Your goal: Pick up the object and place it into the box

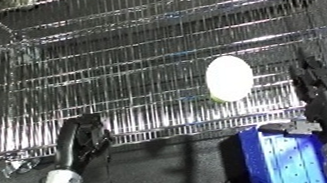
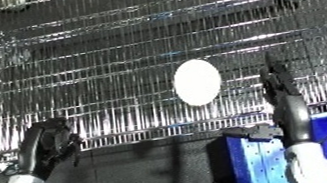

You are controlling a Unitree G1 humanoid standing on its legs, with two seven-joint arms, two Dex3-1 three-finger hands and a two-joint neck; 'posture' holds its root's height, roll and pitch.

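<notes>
Left eye view: white oval object point(image 1: 229, 78) resting on wire shelf point(image 1: 120, 59), ungrasped. Right hand point(image 1: 320, 94) just beside it, fingers straight, apparently reaching. Left hand point(image 1: 83, 141) curled, empty. Next: close around object, carry down to blue bin point(image 1: 280, 160).
</notes>
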